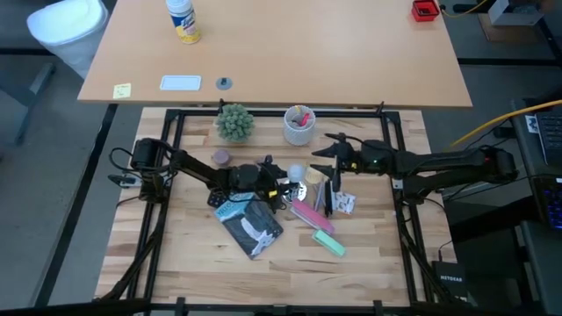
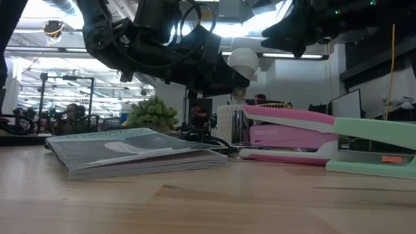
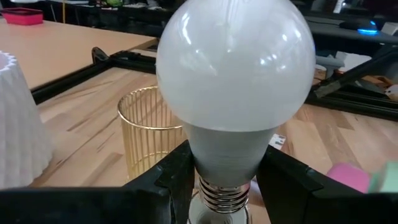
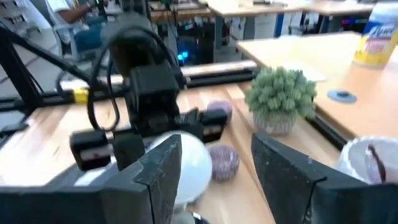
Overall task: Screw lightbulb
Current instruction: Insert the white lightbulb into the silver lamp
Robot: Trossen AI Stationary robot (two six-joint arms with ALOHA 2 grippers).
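Above the table's middle, the glossy round lightbulb was clamped at its grey neck by the left gripper, its ribbed metal base showing. The right gripper hovered beside it, fingers spread.

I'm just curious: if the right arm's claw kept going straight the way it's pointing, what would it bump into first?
Most likely the lightbulb. The right gripper is open and points at it, with the left gripper holding the bulb by its neck. Depth is hard to judge.
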